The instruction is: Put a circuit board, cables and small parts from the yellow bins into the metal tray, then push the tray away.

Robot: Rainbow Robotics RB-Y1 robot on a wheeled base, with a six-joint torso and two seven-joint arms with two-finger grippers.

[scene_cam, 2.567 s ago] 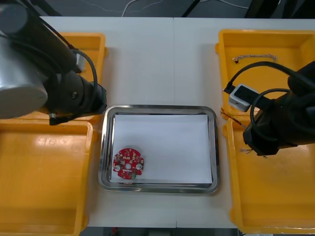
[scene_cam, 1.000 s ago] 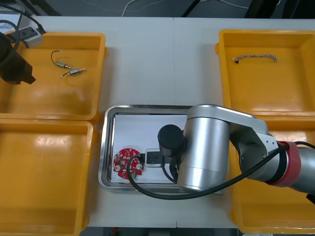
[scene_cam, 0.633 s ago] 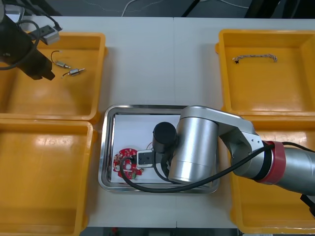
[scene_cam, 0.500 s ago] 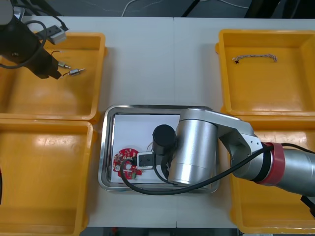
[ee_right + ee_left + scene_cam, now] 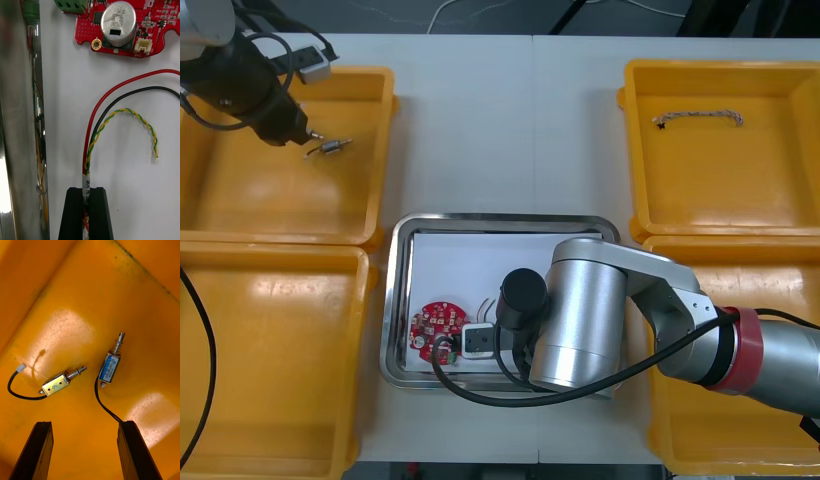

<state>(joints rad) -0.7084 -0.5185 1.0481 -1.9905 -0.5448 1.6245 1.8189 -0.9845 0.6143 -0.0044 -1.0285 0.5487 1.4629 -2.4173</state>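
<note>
**As the right arm brings a cable bundle into the tray, the left arm lines up over the small parts**

Right gripper [image 5: 86, 193] sits low inside the metal tray [image 5: 500, 218], towards its near-left corner. Its black fingers are pinched tight on the taped end of a cable bundle [image 5: 86, 180] made up of a red wire, a black wire and a green-and-yellow twisted pair. The wires fan out over the white liner [image 5: 127, 195] and appear to lie on it, just beside the round red circuit board [image 5: 435, 328]. A couple of seconds ago this arm was over the near-right bin and the tray held the board alone. So the cable has reached the tray, but it is not yet released.

Left gripper [image 5: 85, 429] has swung from beside the tray to the yellow bin [image 5: 370, 80] at the table's far-left corner. Its fingers stand wide apart and hold nothing. They are above a brass-coloured small metal part [image 5: 56, 384] and a blue-labelled small metal part [image 5: 110, 367], which lie near each other on the bin floor.

A twisted cable [image 5: 698, 117] lies in the far-right yellow bin [image 5: 640, 80]. By my reckoning the parts come next, and the push is a way off.
</note>
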